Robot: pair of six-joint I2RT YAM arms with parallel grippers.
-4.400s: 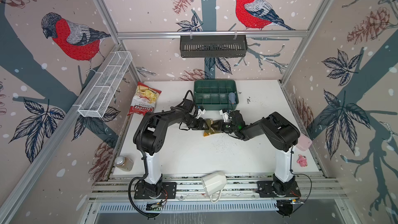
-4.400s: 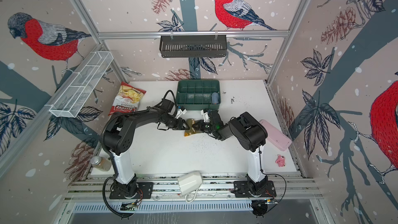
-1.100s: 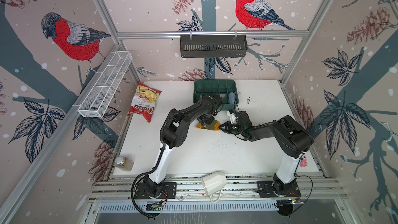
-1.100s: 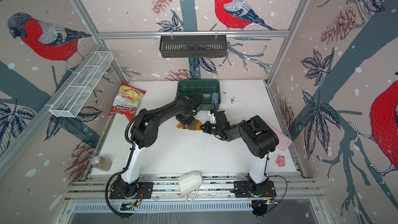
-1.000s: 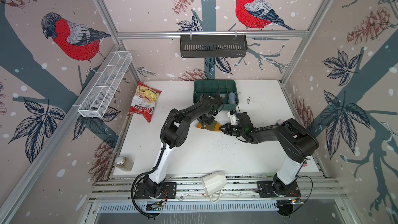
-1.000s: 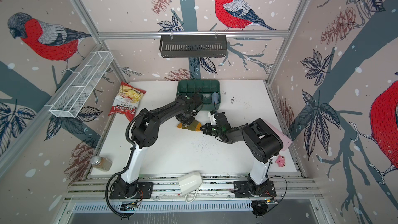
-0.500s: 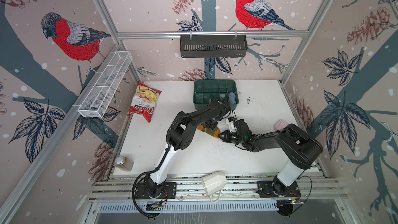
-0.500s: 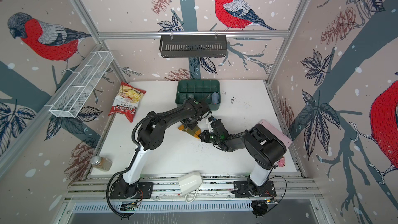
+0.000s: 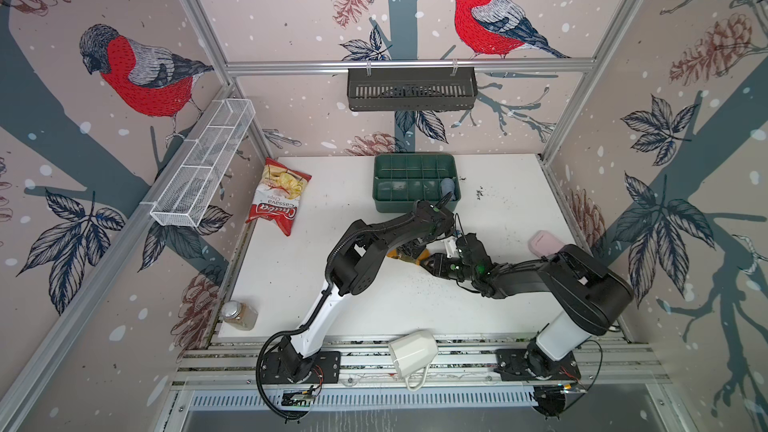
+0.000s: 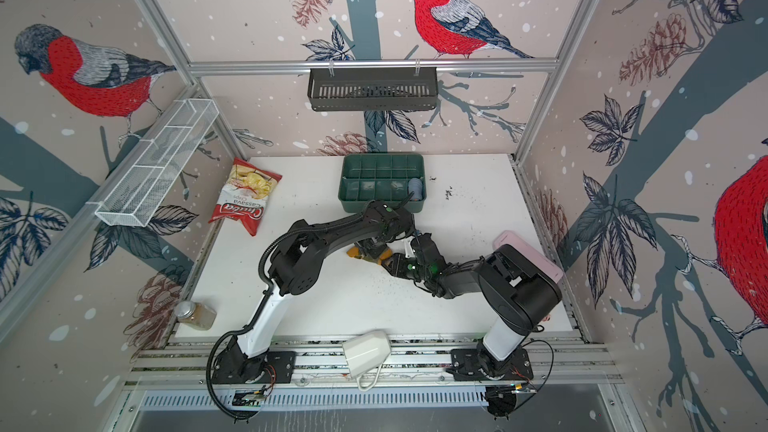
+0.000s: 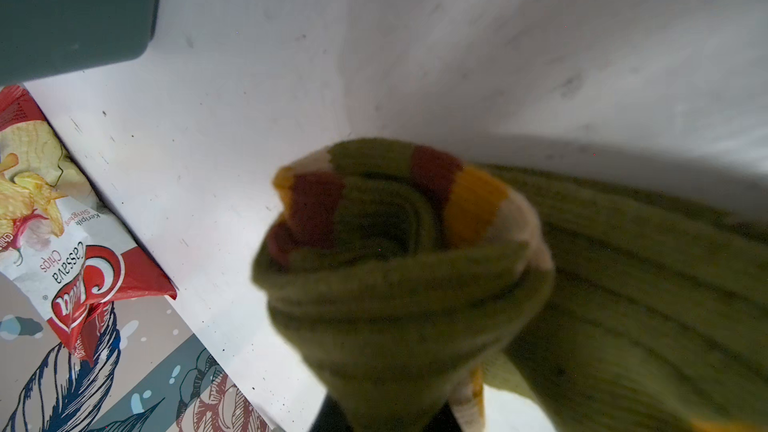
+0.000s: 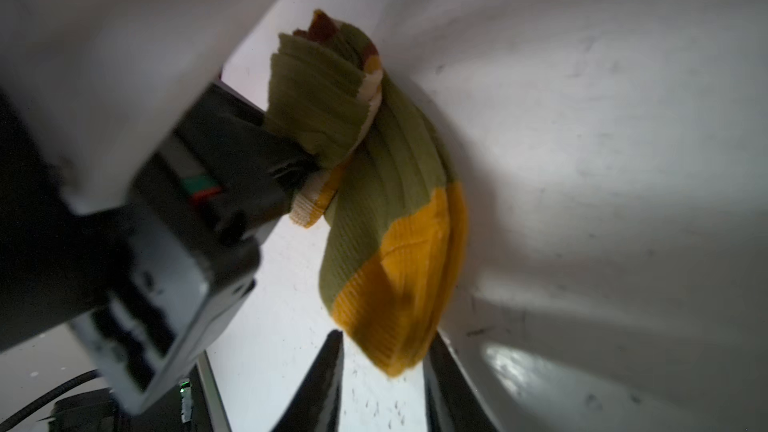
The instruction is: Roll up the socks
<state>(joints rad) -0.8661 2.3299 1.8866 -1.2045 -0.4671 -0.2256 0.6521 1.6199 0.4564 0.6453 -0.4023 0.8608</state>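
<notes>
The socks (image 11: 395,284) are olive-green knit, partly wound into a roll with cream, brown and orange cuff stripes at its open end. They hang just above the white table (image 9: 332,284), mid-table in both top views. My left gripper (image 9: 412,249) is shut on the rolled end (image 12: 316,118), reaching in from the left. The mustard toe (image 12: 399,305) dangles loose between the black fingertips (image 12: 332,367) of my right gripper (image 12: 386,367). That gripper is open, with a gap on either side of the toe. In the top views the arms cover most of the socks (image 10: 365,254).
A green divided tray (image 9: 415,158) stands behind the grippers with a small blue-grey sock roll (image 9: 448,187) in it. A red chip bag (image 9: 276,197) lies at back left, a spice jar (image 9: 239,315) at front left. A white mug (image 9: 413,353) lies on the front rail; a pink case (image 9: 544,243) at the right.
My right gripper was shut on the toe end and has now opened, letting it hang. The right gripper and the socks have shifted a little toward the front of the table.
</notes>
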